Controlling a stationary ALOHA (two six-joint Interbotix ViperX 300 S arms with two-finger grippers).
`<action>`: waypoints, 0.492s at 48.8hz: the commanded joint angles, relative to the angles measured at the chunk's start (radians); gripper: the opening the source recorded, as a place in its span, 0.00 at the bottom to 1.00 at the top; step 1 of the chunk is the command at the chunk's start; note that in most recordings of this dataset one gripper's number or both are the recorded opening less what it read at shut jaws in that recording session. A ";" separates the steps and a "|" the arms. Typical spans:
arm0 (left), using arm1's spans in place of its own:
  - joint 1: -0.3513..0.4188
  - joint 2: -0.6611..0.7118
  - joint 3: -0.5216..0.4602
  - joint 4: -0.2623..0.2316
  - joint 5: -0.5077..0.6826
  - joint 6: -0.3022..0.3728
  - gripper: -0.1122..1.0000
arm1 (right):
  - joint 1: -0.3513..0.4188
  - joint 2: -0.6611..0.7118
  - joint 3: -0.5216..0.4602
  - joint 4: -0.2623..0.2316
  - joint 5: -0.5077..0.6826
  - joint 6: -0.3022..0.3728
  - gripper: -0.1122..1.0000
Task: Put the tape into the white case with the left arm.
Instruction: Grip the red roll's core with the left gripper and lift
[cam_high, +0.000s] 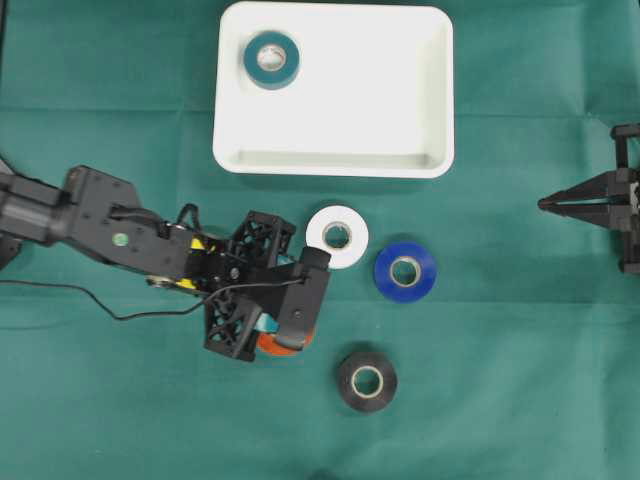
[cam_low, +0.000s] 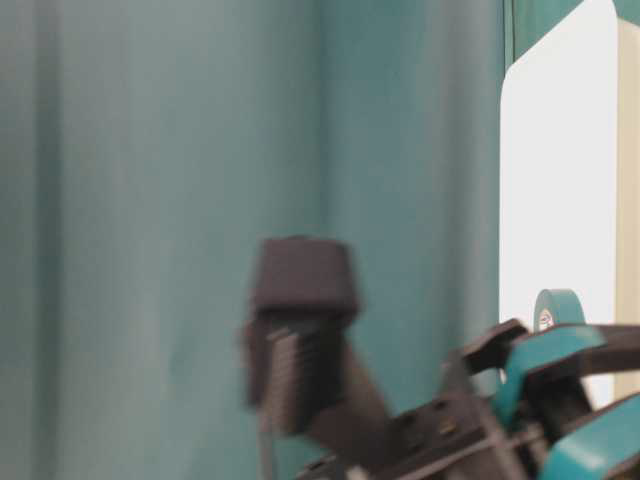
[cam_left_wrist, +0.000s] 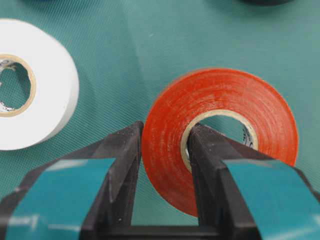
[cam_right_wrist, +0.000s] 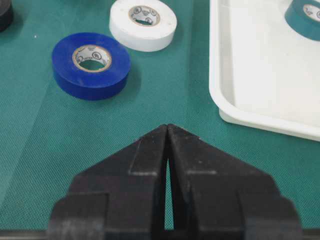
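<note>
Teal-banded fingers (cam_left_wrist: 122, 165) of the left hand (cam_left_wrist: 165, 150) pinch the red tape roll's (cam_left_wrist: 220, 132) wall, one outside, one through its core, just above the green table (cam_high: 500, 400). White case (cam_high: 430, 100) sits well apart. Right hand (cam_right_wrist: 167, 131) is closed, empty.

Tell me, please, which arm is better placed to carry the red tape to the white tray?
Left. Its gripper is already shut on the red tape, while the right gripper sits shut at the table's far edge.
</note>
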 joint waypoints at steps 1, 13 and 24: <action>-0.008 -0.064 -0.020 0.000 0.021 -0.002 0.33 | 0.000 0.005 -0.009 0.000 -0.011 0.000 0.02; 0.006 -0.095 -0.009 0.003 0.061 0.009 0.34 | 0.000 0.005 -0.009 0.000 -0.011 0.000 0.02; 0.104 -0.098 0.005 0.003 0.064 0.011 0.34 | 0.000 0.005 -0.009 0.000 -0.011 0.000 0.02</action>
